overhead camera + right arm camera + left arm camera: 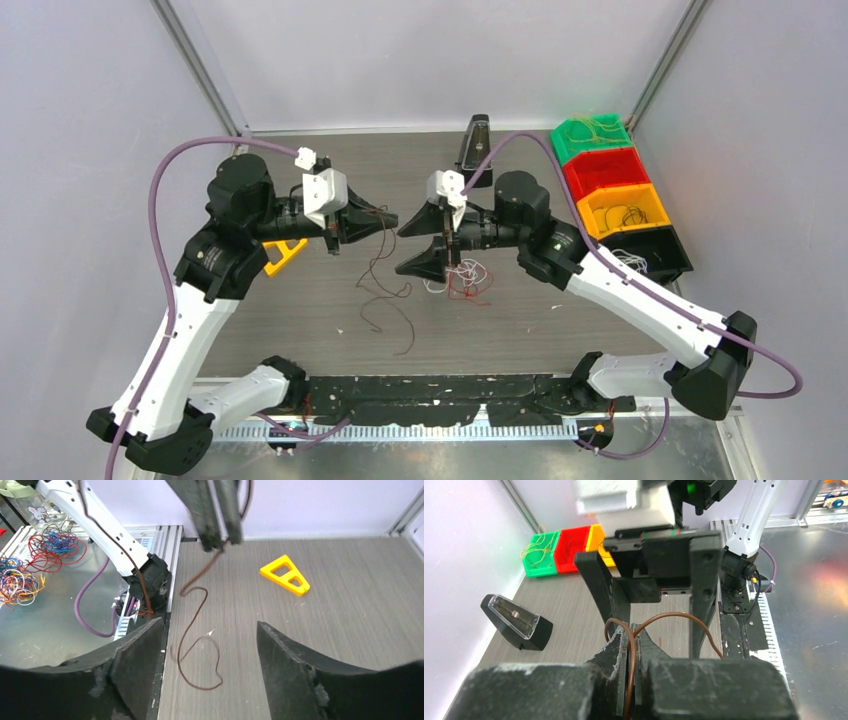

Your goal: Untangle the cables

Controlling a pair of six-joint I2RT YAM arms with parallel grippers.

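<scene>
A: Which step?
B: Pulling one strand out of the bunch. The left claw point(388, 221) is clenched on a brown wire point(202, 573), pinched between its jaws. The wire loops out in front of that claw, then hangs below it and curls on the table point(300, 310).
A: Right claw?
B: The right claw point(207, 630) is released, jaws apart, nothing between them. It faces the left claw, near but not touching. The brown wire's loose end lies below and ahead of it.
A: Other cables?
B: A small red-and-white tangle point(465, 280) lies under the right claw. Can't tell if it touches the brown wire. More wires sit in the bins point(610, 187) behind that claw.
A: Next move?
B: My guess: the brown one looks free, so the right claw closes on it where it hangs from the left claw. That calls for pinching a single strand and lifting slowly, since thin wires snag.
</scene>
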